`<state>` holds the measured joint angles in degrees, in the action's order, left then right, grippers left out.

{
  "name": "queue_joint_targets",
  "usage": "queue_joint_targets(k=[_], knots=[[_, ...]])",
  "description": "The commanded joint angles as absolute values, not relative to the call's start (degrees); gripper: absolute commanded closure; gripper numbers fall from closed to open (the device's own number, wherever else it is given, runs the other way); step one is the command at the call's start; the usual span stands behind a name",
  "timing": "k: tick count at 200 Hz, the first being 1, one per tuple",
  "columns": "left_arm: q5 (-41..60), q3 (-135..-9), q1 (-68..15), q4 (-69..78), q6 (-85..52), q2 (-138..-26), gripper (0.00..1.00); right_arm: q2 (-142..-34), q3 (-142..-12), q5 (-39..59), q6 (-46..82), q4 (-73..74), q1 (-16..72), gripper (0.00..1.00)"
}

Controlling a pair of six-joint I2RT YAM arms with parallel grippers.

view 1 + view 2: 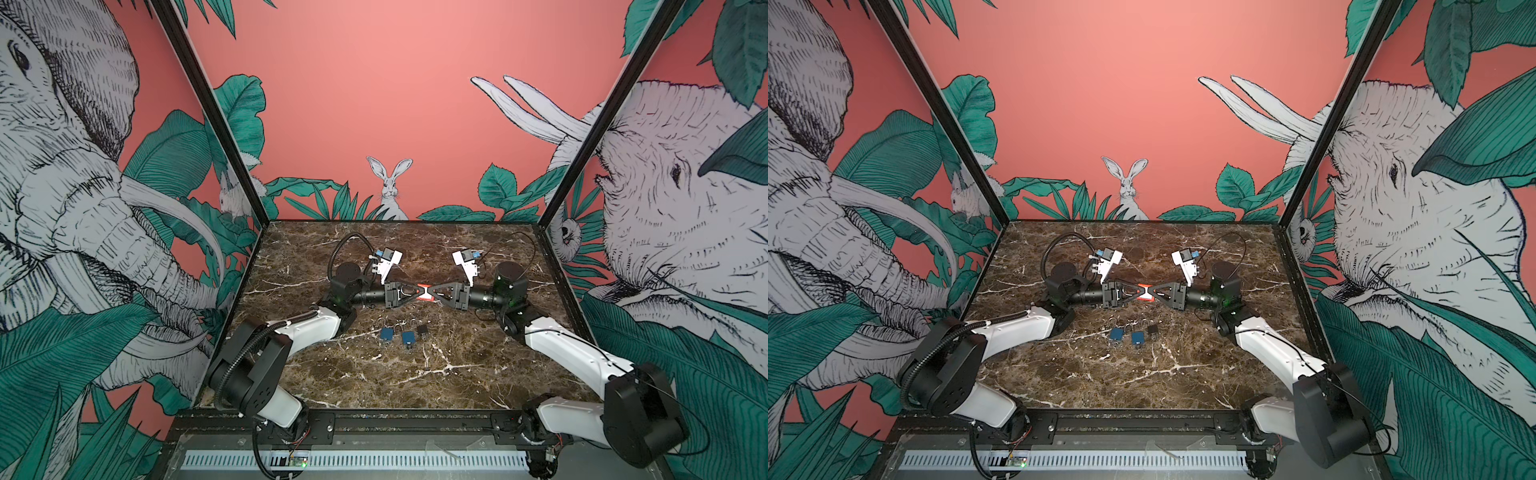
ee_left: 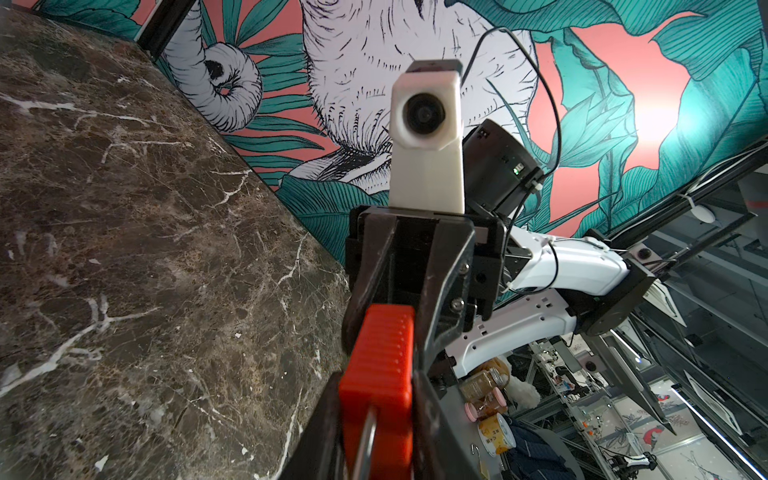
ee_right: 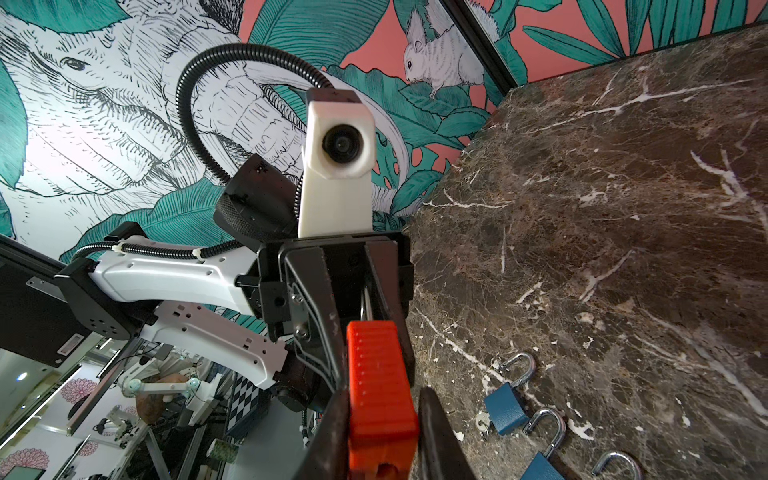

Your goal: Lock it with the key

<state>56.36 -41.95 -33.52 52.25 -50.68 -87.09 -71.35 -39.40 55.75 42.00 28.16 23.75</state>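
So here's my setup for the locking job. I've got the red padlock [image 1: 424, 287] up off the tabletop [image 1: 374, 374], out in the middle, pinched from both ends. My left end effector [image 1: 415, 291] is clenched on one end of it and my right end effector [image 1: 434, 291] is clenched on the other, the two pointing straight at each other.

Why hold it in the air like that? My guess is that one side acts as the vise while the other does the fiddly bit. Off the tabletop, nothing blocks either end of the lock, and both wrist cameras look right along it.

In the left wrist view a metal loop [image 2: 369, 432] sits against the red body near my left fingers. I think it's the shackle, but I can't say for sure. I honestly can't make out the key in any view, so I can't tell whether it's in the lock.

The spares sit nearer the front, well apart from the action: a blue padlock [image 1: 387, 333], a second blue padlock [image 1: 409, 338] and a black padlock [image 1: 422, 329]. In the right wrist view the blue ones have their shackles popped open.
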Motion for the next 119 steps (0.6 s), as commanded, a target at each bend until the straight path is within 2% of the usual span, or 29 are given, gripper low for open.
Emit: queue_joint_targets(k=[1, 25, 54, 84, 119], knots=[[55.82, -42.42, -33.64, 55.49, -49.06, -87.19, 1.0, -71.24, -40.59, 52.43, 45.86, 29.39, 23.84, 0.7], [56.11, -43.3, -32.61, 55.72, -48.58, -88.12, 1.0, -68.64, -41.37, 48.44, 51.31, 22.39, 22.74, 0.51], [56.38, -43.85, -31.54, 58.53, -50.1, -89.7, 1.0, -62.0, -40.73, 43.49, 57.51, 14.41, 20.74, 0.36], [56.79, -44.09, -31.2, 60.07, -50.49, -90.43, 1.0, -55.88, -37.36, 39.62, 69.22, 10.77, 16.98, 0.37], [57.34, -44.36, -31.2, 60.71, -50.97, -90.79, 1.0, -54.75, -32.06, 40.41, 83.87, 21.28, 16.52, 0.44]])
